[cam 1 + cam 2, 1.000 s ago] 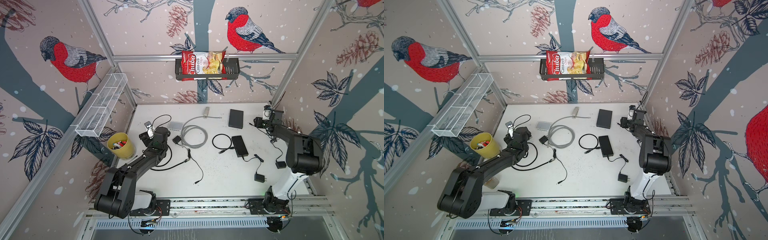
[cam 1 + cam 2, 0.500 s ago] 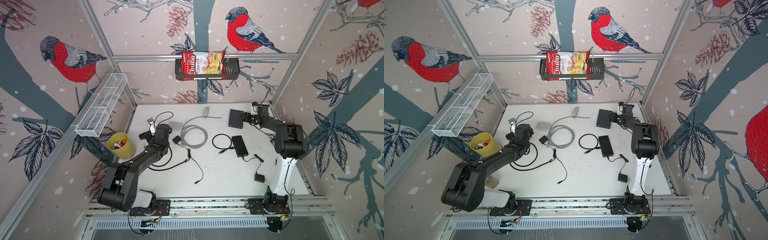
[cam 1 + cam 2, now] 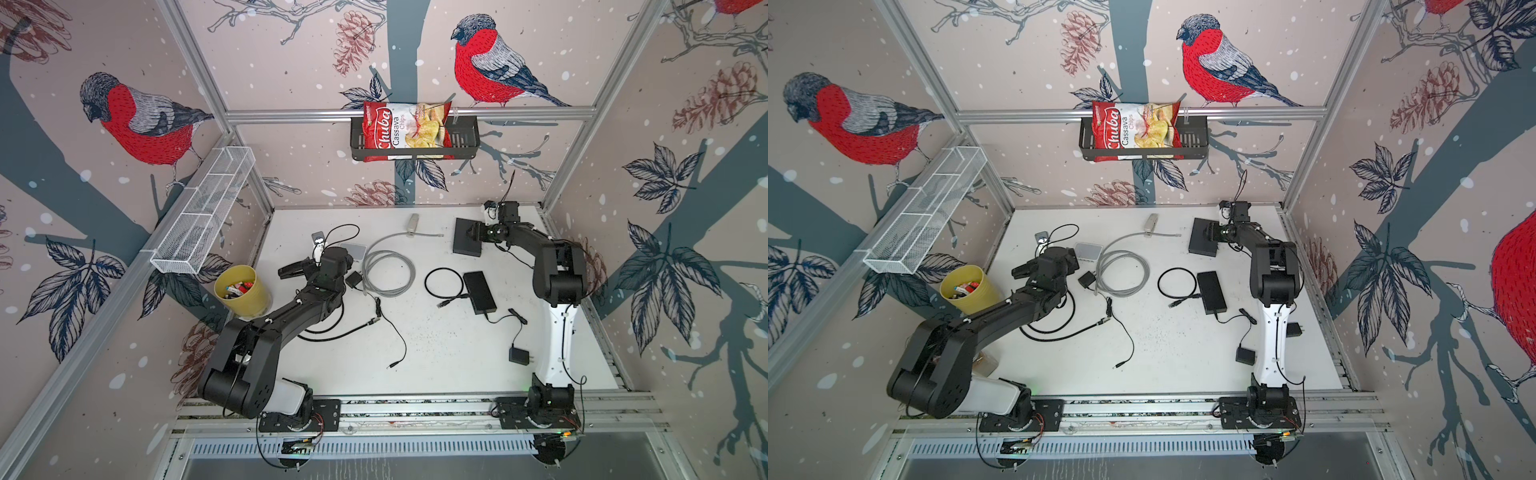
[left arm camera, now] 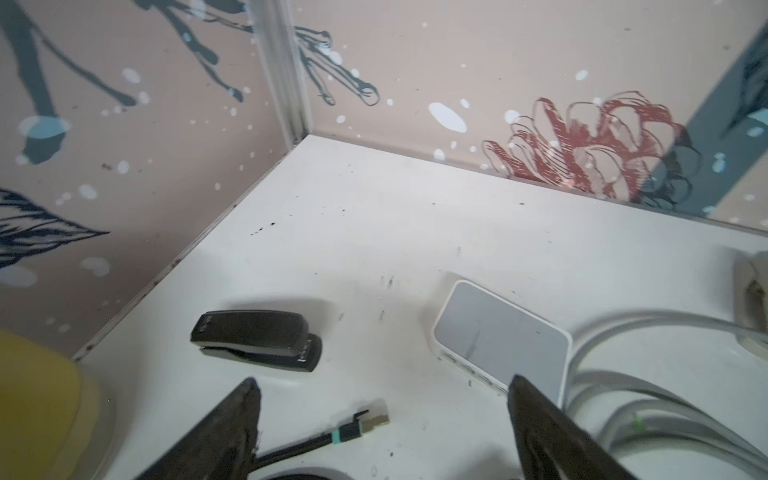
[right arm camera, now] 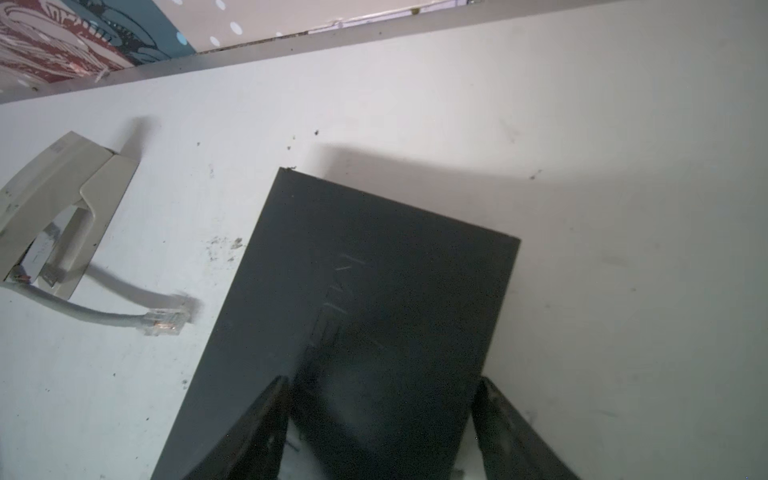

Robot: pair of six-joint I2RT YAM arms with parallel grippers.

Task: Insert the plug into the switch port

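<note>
A small white box (image 4: pixel 498 340) lies flat with a row of ports (image 4: pixel 471 370) along its near side; it shows in both top views (image 3: pixel 353 250) (image 3: pixel 1089 250). A black cable's plug (image 4: pixel 376 420), with a teal band, lies on the table beside it. My left gripper (image 4: pixel 383 380) (image 3: pixel 293 270) (image 3: pixel 1021 272) hangs open well above that plug, with nothing between its fingers. My right gripper (image 5: pixel 382 380) (image 3: pixel 471 232) (image 3: pixel 1208 235) has its fingers down on a flat black box (image 5: pixel 374 270) (image 3: pixel 465 247). A grey cable's clear plug (image 5: pixel 164 322) lies free beside the box.
A black stapler (image 4: pixel 255 340) lies near the back-left corner. A yellow cup (image 3: pixel 241 289) stands by the left wall. A grey cable coil (image 3: pixel 388 270), a black cable loop (image 3: pixel 444 282), a black power brick (image 3: pixel 480 293) and an adapter (image 3: pixel 519 356) lie mid-table. A beige device (image 3: pixel 412 222) lies at the back.
My right arm has swung from the right wall leftward, down onto the black box. My left gripper has turned and shifted slightly toward the white box. Both stay open.
</note>
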